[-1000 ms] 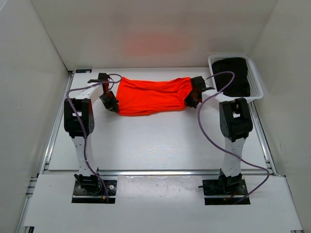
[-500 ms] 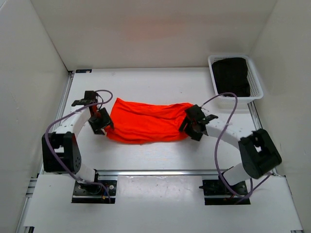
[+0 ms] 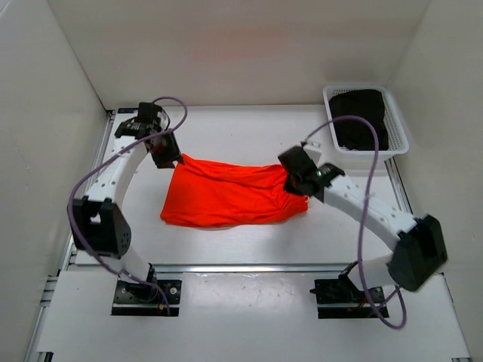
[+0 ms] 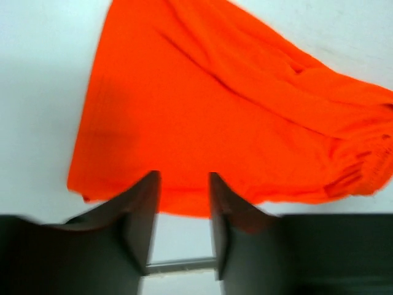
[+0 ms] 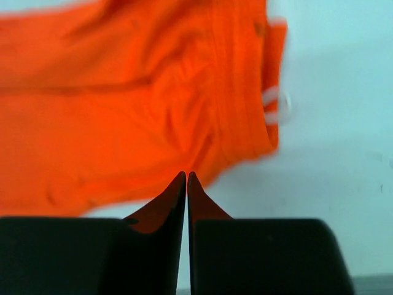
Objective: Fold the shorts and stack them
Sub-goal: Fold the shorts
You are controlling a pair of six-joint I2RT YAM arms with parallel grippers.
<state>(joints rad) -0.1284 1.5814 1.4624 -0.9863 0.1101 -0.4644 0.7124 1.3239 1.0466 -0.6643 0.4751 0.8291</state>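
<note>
White walls (image 3: 241, 53) close in your workspace on three sides, and the white desk (image 3: 241, 249) fills the floor of it. The shorts (image 3: 230, 197) lie flat near the middle of the desk, their long axis running left to right, waistband end toward your right arm and leg end toward your left. A white basket (image 3: 400, 143) stands in the far right corner, well apart from them, with a black cloth (image 3: 361, 117) inside. Your left gripper (image 4: 182, 178) hovers well above the shorts with its fingers spread and bare desk showing between them. Your right gripper (image 5: 186, 175) has its fingers pressed together at the edge of the fabric; you cannot tell whether any cloth is pinched. Just beyond it are the gathered waistband (image 5: 242, 92) and a loop of white drawstring (image 5: 275, 106).
</note>
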